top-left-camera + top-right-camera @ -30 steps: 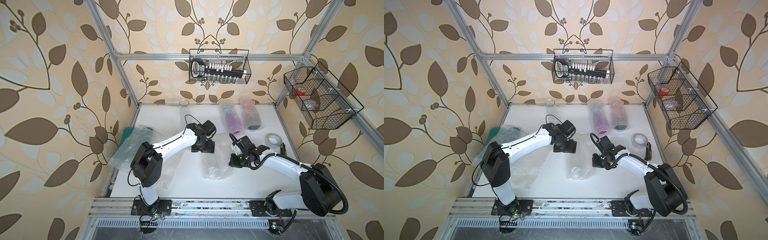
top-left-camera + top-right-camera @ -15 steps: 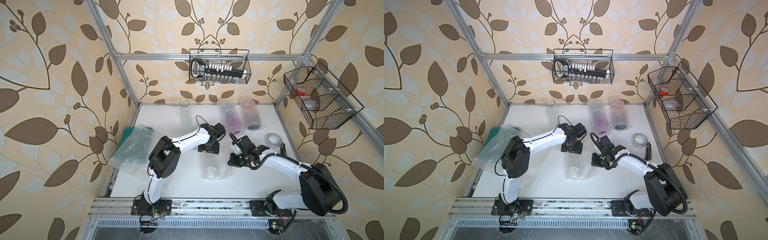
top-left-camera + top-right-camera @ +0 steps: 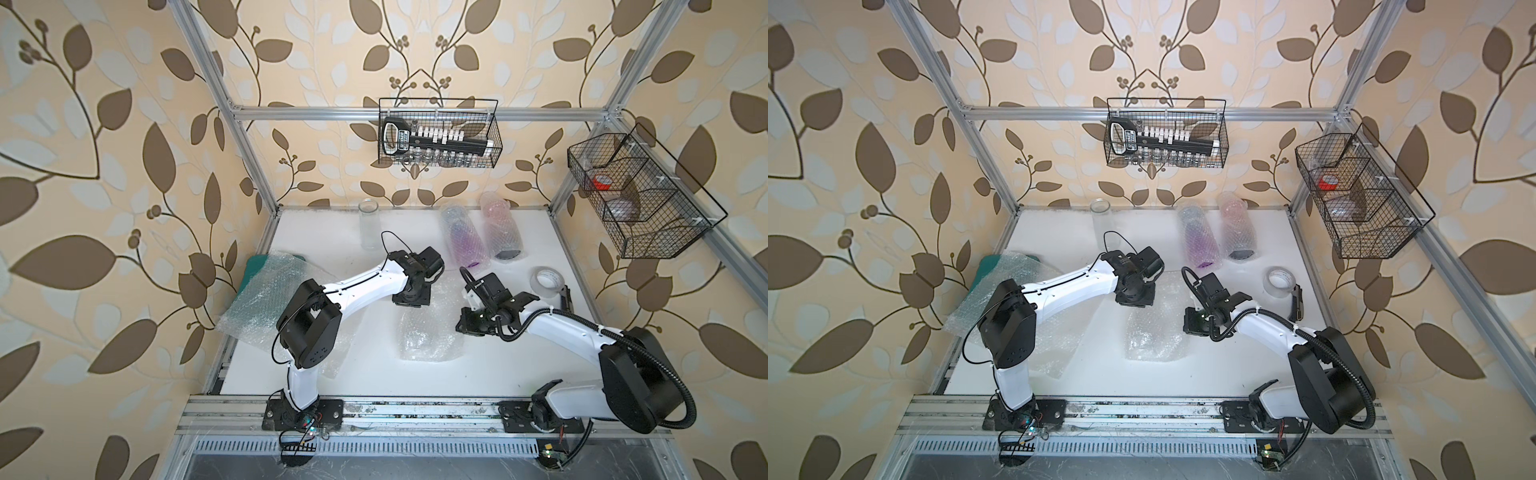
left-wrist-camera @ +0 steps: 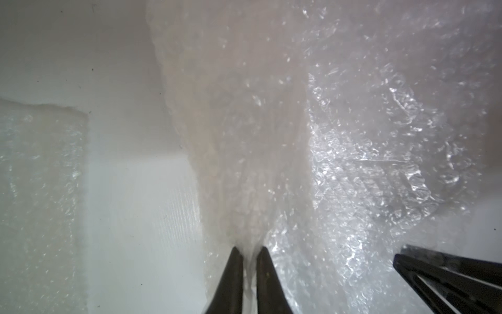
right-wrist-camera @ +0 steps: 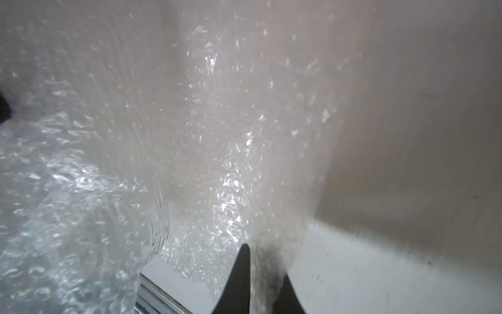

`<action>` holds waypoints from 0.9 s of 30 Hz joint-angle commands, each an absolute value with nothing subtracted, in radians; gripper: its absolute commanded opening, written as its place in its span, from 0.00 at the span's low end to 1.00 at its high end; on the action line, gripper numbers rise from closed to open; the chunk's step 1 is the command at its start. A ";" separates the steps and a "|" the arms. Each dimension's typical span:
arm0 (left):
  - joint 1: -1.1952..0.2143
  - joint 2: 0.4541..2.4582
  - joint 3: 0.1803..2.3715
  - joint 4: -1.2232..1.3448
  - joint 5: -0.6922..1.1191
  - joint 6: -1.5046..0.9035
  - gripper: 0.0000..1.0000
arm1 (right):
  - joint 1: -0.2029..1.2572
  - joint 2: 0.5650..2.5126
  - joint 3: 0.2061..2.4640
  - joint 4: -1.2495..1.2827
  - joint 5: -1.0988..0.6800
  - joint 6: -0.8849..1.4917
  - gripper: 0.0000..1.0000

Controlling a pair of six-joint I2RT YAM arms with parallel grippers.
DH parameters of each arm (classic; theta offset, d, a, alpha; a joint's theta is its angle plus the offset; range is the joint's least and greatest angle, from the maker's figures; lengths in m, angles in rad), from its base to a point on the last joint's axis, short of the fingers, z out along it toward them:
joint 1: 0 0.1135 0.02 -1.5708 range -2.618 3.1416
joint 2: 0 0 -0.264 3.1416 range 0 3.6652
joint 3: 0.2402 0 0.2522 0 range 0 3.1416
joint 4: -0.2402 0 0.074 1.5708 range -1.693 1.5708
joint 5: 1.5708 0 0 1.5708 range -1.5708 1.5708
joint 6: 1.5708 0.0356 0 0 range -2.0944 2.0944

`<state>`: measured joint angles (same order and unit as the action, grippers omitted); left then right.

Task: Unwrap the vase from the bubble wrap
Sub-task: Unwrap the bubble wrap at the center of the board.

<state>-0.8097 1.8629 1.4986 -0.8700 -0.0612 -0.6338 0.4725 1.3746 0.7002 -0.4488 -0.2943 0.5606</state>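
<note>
Reaching in from both sides.
My left gripper (image 3: 1136, 299) sat at the left edge of the bubble wrap (image 3: 1152, 338), my right gripper (image 3: 1192, 326) at its side.

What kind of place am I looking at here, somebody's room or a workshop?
Likely a robot test booth, not a home: silver aluminium frame around leaf-patterned wallpaper panels, two white-and-black robot arms bolted to a metal rail.

- A bubble wrap sheet (image 3: 428, 336) is spread in the middle of the table (image 3: 498, 374).
- A vase (image 3: 369, 224) is stood at the back, with wrapped bundles (image 3: 463, 241) laid to its right.
- A tape roll (image 3: 548, 282) is set before them.
</note>
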 commanded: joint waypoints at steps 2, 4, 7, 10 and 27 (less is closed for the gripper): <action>-0.800 1.817 1.462 -0.940 -0.065 -0.616 0.00 | 0.470 1.371 0.712 -0.479 -0.259 0.544 0.14; -0.789 1.796 1.439 -0.931 -0.055 -0.614 0.00 | 0.471 1.364 0.717 -0.493 -0.247 0.536 0.14; -0.758 1.754 1.389 -0.902 -0.028 -0.619 0.00 | 0.470 1.355 0.716 -0.500 -0.241 0.534 0.14; -0.723 1.713 1.337 -0.872 0.001 -0.622 0.00 | 0.471 1.347 0.709 -0.502 -0.238 0.541 0.14; -0.584 1.614 1.129 -0.839 0.002 -0.550 0.20 | 0.471 1.324 0.733 -0.550 -0.193 0.533 0.17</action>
